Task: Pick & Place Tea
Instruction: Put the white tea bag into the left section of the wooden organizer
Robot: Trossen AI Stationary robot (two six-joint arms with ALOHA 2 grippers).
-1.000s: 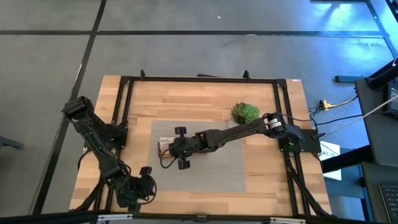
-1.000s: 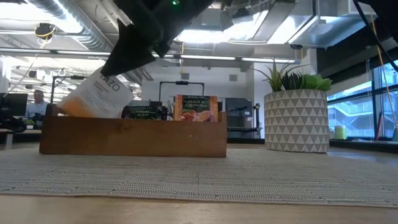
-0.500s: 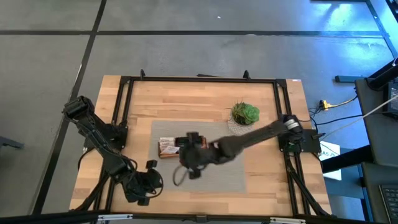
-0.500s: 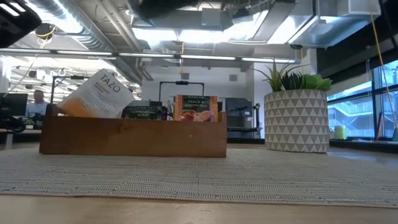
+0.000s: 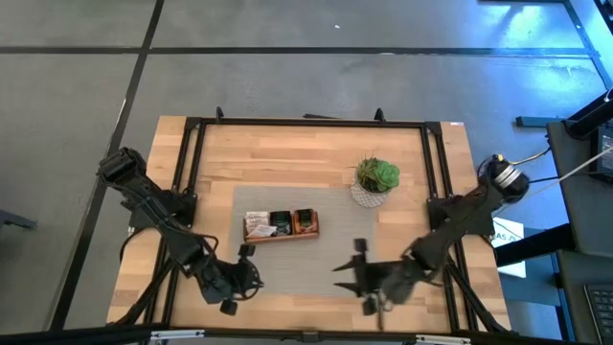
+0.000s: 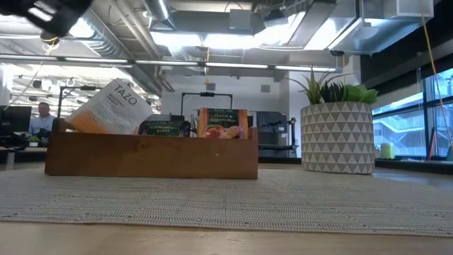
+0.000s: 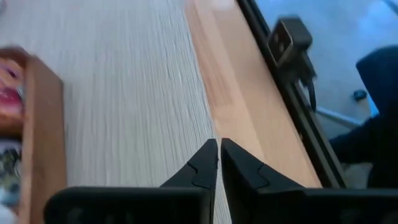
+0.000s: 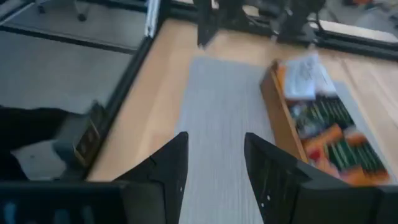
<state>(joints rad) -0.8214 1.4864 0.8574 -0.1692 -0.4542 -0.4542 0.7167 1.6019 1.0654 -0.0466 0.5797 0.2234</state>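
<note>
Tea sachets (image 5: 281,224): small flat paper squares, white-orange, dark green-black, red-orange, upright in wooden tray (image 5: 251,237) on grey mat (image 5: 316,268). Left gripper (image 5: 241,278): fingers together, empty, near mat's front-left corner. Right gripper (image 5: 356,269): fingers apart, empty, over mat front.

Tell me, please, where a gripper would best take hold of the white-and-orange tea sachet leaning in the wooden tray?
Probably by the white-and-orange tea sachet's raised upper edge, coming from above: it leans tilted in the end compartment and sticks out over the wooden tray's wall, which covers its lower part.
</note>
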